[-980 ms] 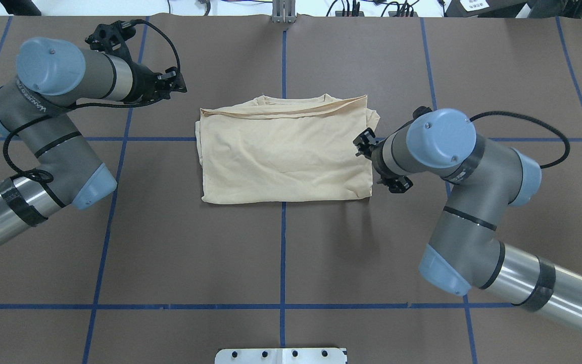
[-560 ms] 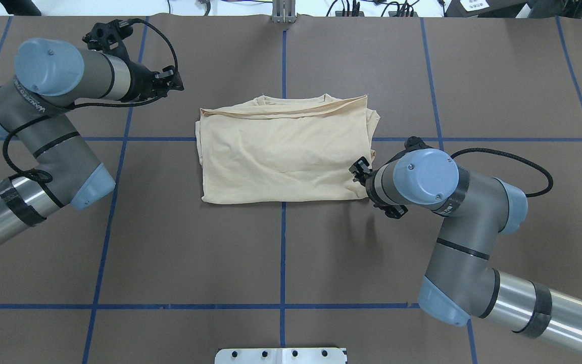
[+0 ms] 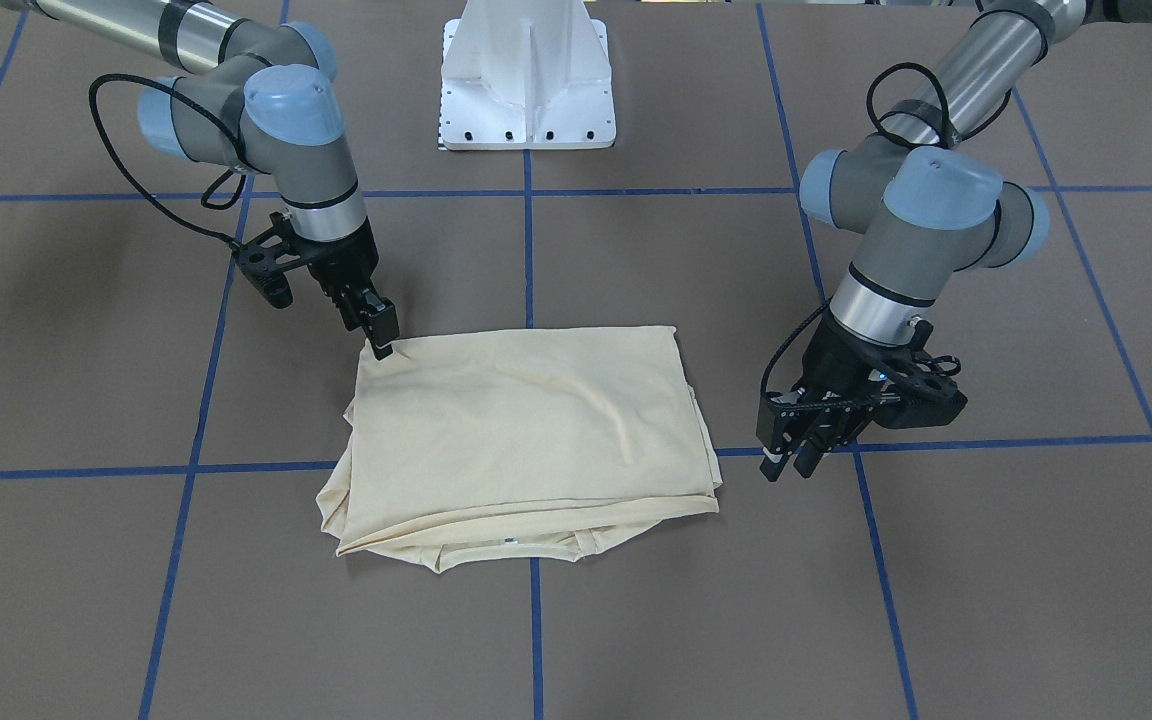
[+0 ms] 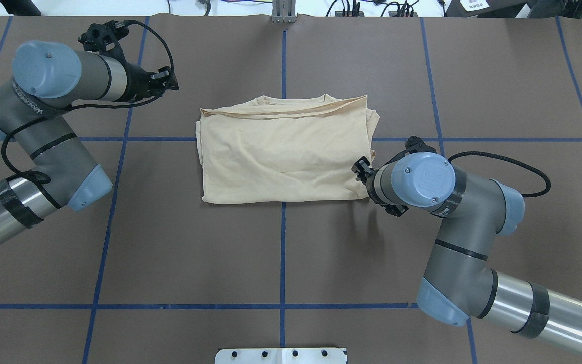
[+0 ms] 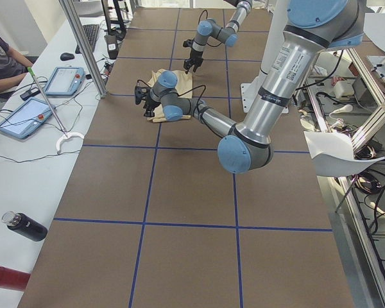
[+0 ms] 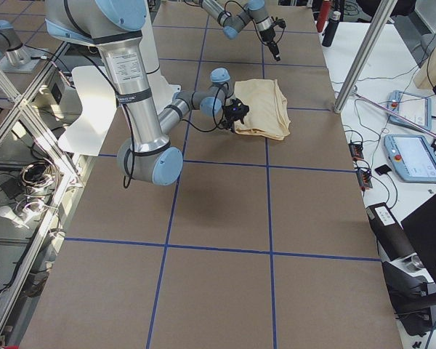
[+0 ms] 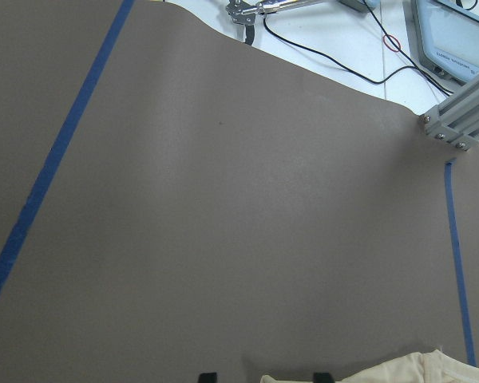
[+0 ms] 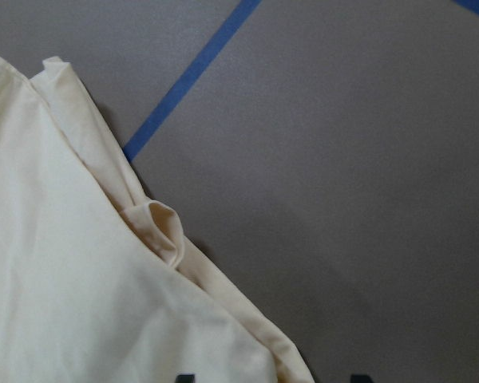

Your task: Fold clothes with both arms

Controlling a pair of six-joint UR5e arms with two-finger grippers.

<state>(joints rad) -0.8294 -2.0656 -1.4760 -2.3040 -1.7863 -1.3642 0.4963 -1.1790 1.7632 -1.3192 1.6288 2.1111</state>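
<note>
**Fingers spread at two opposite corners of the folded shirt**

The right arm [image 3: 311, 180] bends down steeply. The right fingers [image 3: 383, 325] point at the counter [image 3: 936, 600], and their tips appear to meet the nearest corner of the shirt [image 3: 526, 420]. The left arm [image 3: 921, 230] slants down as well. The left fingers [image 3: 802, 452] hang above bare counter, just beside the diagonally opposite corner and apart from the cloth.

In the overhead view each wrist has its dark fingers showing past it; the front-facing view shows both pairs. The right wrist view shows the right pair set wide, with the shirt's layered edge running down between the two tips. The left wrist view shows the left pair apart too, with only a sliver of cloth beyond them.

The shirt lies flat as a folded rectangle between the two pairs of fingers.
</note>
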